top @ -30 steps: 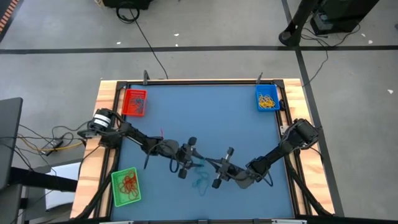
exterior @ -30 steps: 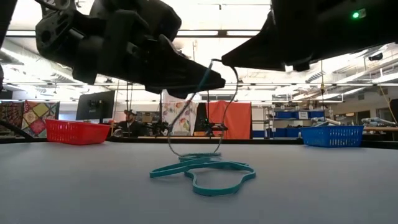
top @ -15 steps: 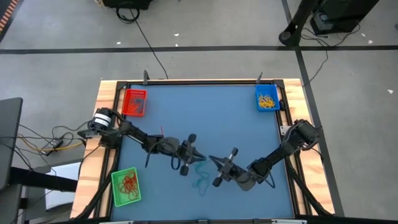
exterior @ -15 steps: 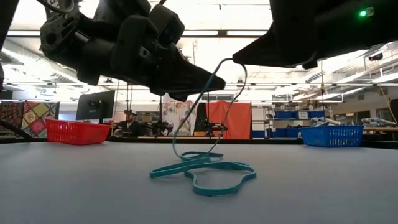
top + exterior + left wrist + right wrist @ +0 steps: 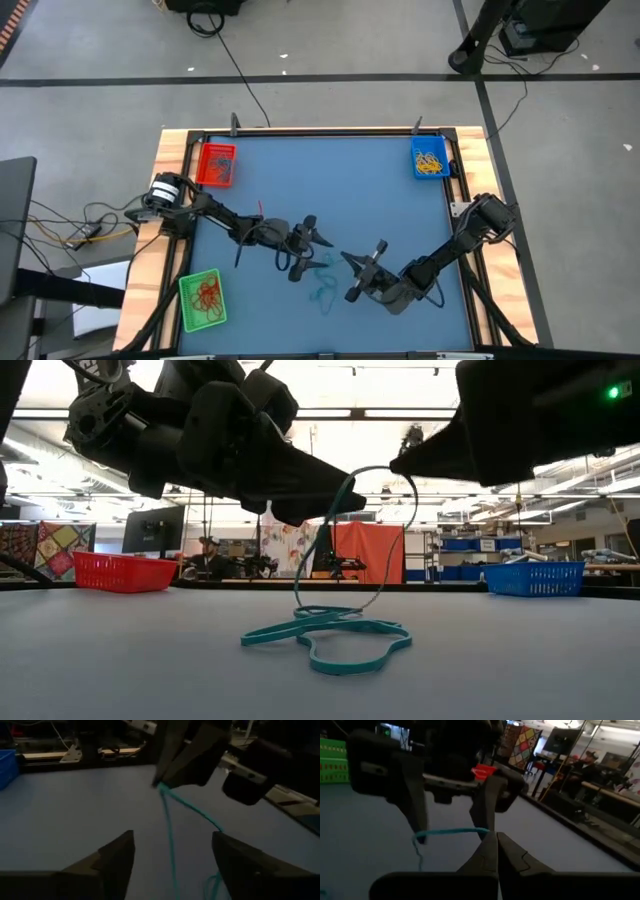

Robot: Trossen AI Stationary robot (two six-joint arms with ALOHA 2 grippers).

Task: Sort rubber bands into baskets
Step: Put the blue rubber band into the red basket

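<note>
Right fingers (image 5: 496, 851) clenched on a teal band (image 5: 340, 530), lifted mid-table. Left fingers (image 5: 172, 852) released, spread either side of the strand. Band trails down toward teal loops (image 5: 330, 635) on the table (image 5: 330, 180); right arm controls it.

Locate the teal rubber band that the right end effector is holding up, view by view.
High view: thin teal elastic band, lower centre of the blue table.
Low view: hanging loop at centre, above teal bands lying flat.
Left wrist view: strand running down the middle.
Right wrist view: strand at the shut right end effector.
Shared landmark: the right end effector's tip pinching it.
</note>
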